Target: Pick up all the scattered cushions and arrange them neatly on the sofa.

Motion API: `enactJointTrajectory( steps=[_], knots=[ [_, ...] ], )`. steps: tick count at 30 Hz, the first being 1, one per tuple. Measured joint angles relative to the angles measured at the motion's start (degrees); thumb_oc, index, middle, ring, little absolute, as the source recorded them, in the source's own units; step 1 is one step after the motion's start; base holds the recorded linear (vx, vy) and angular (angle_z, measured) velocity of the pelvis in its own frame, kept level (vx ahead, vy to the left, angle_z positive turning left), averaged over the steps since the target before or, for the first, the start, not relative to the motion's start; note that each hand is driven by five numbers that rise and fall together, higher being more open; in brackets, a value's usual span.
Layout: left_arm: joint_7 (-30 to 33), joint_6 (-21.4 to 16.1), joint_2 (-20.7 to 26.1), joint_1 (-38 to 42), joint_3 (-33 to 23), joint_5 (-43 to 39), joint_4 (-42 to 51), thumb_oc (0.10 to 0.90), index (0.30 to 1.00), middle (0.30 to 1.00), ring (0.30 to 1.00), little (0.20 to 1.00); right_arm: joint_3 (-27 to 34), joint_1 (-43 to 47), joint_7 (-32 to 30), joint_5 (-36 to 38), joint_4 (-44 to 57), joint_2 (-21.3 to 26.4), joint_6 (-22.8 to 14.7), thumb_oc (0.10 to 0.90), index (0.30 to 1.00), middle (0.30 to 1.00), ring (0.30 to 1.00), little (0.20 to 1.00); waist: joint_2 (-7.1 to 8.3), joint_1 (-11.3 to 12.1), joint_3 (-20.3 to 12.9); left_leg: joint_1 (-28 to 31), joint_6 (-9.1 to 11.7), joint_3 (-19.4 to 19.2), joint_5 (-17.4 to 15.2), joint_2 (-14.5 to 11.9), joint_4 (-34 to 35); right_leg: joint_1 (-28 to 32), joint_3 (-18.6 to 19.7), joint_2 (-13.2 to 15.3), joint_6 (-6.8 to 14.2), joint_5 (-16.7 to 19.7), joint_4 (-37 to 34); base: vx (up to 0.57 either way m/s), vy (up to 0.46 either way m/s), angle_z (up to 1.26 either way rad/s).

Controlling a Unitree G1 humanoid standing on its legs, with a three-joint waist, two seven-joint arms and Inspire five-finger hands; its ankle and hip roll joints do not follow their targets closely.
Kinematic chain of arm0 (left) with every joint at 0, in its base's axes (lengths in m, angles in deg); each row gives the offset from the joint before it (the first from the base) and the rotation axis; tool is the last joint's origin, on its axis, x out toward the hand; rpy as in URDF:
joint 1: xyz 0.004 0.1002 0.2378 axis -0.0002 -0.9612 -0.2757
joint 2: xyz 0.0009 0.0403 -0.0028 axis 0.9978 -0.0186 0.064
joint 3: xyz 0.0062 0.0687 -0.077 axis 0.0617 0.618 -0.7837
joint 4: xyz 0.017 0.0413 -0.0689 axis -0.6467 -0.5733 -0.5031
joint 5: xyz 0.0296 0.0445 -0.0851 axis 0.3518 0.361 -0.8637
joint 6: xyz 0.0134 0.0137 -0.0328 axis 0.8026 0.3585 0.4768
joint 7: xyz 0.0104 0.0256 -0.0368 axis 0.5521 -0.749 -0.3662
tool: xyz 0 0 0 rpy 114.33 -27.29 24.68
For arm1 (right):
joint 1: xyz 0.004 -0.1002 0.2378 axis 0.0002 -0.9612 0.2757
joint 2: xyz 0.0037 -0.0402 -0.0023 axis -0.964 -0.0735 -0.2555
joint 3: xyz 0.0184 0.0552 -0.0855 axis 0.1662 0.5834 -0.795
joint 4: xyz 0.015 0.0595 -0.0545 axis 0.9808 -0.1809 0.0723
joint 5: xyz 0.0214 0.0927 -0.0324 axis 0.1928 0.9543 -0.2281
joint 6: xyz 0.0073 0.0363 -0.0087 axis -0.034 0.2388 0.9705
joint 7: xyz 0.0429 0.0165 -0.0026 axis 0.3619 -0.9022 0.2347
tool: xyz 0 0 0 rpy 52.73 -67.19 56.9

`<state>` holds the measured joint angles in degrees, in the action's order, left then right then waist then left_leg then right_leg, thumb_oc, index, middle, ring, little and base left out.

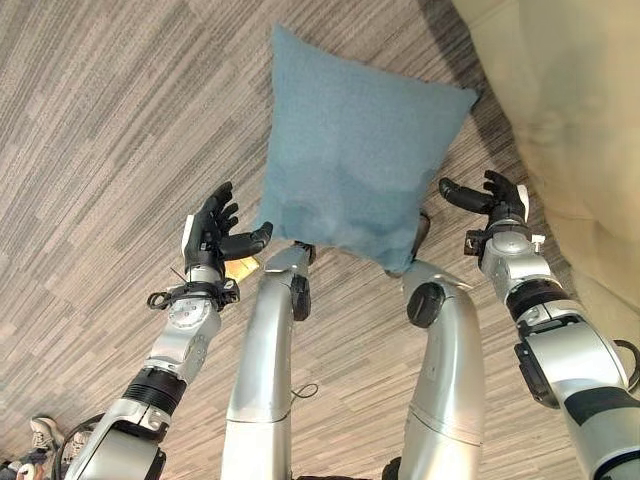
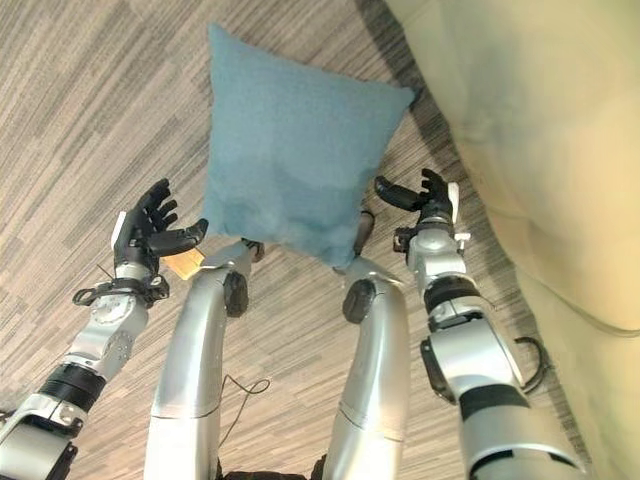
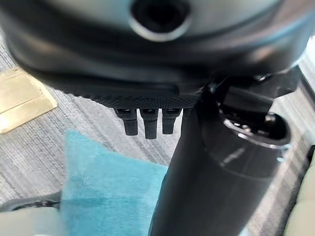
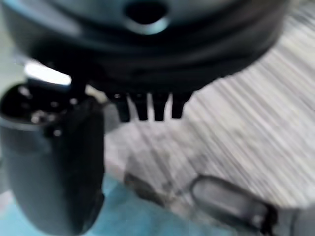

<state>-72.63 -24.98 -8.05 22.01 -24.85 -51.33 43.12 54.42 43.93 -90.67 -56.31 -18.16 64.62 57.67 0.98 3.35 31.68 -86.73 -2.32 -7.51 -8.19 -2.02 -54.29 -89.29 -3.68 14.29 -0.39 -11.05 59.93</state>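
Note:
A blue square cushion [image 1: 355,150] lies on the striped carpet in front of me, one edge facing toward me. My left hand [image 1: 215,230] is open at its lower left corner, fingers spread, with the thumb tip close to the cushion's edge. My right hand [image 1: 495,200] is open on the cushion's right side, a small gap away, with the thumb pointing at it. In the left wrist view, the cushion [image 3: 108,196] shows past the straight fingers [image 3: 147,125]. Neither hand holds anything.
The beige sofa [image 1: 570,100] rises along the right side, just beyond my right hand. A tan patch [image 1: 240,267] lies on the carpet by my left hand. A person's shoes [image 1: 40,435] show at the lower left corner.

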Motion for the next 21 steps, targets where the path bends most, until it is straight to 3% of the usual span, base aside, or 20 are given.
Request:
enactJointTrajectory(
  steps=[8,16,17,18,19,21],
  knots=[
    [0.7,0.1,1.6,1.0,-0.1,-0.1,2.2,0.8,0.9,0.9,0.9,0.9,-4.3,3.6,0.8,2.6,1.7,1.4,0.1,0.8,0.9,0.9,0.9,0.9,-0.17,0.3,0.0,-5.0,-0.4,-0.6,-0.2,0.2,-2.0,-5.6,1.3,0.3,-0.4,-0.4,2.4,0.02,0.008,0.02],
    [1.2,0.1,1.7,5.0,0.8,-1.1,2.6,0.8,0.9,0.9,0.9,0.9,-7.7,8.3,0.3,7.0,1.5,-3.9,0.6,0.8,0.9,0.9,0.9,0.9,-0.28,1.1,-0.1,-4.6,-0.5,-0.6,0.2,1.0,-1.2,-5.4,1.3,0.9,-0.4,-0.5,2.3,-0.01,0.005,0.03],
    [1.2,0.1,1.6,5.9,1.3,-1.1,2.6,0.8,0.9,0.9,0.9,0.9,-9.0,9.0,-0.4,7.8,1.4,-4.5,0.7,0.765,0.848,0.848,0.848,0.848,-0.29,1.5,-0.1,-4.5,-0.4,-0.6,0.3,1.1,-0.9,-5.4,1.3,0.9,-0.4,-0.5,2.2,-0.01,-0.002,0.04],
    [1.2,0.0,1.6,6.2,1.5,-1.1,2.6,0.8,0.9,0.9,0.9,0.9,-9.1,9.3,-0.6,8.1,1.4,-4.9,0.6,0.516,0.474,0.474,0.474,0.474,-0.29,1.6,-0.1,-4.4,-0.3,-0.5,0.4,1.0,-0.7,-5.3,1.3,1.0,-0.4,-0.6,2.2,-0.02,-0.008,0.07],
    [1.2,0.0,1.6,6.6,1.5,-1.1,2.7,0.8,0.9,0.9,0.9,0.9,-9.1,9.6,-0.8,8.2,1.4,-5.3,0.6,0.4,0.3,0.3,0.3,0.3,-0.29,1.8,-0.1,-4.2,-0.2,-0.5,0.6,1.1,-0.3,-5.2,1.3,1.0,-0.4,-0.6,2.2,-0.02,-0.007,0.06],
    [1.3,0.0,1.6,7.3,2.2,-1.1,2.5,0.8,0.9,0.9,0.9,0.9,-9.2,10.0,-1.0,8.3,1.4,-5.3,0.7,0.4,0.3,0.3,0.3,0.3,-0.3,2.2,-0.1,-3.8,0.3,-0.4,1.0,1.5,0.7,-5.1,1.3,1.2,-0.6,-0.6,1.9,-0.02,-0.012,0.09]
  ],
)
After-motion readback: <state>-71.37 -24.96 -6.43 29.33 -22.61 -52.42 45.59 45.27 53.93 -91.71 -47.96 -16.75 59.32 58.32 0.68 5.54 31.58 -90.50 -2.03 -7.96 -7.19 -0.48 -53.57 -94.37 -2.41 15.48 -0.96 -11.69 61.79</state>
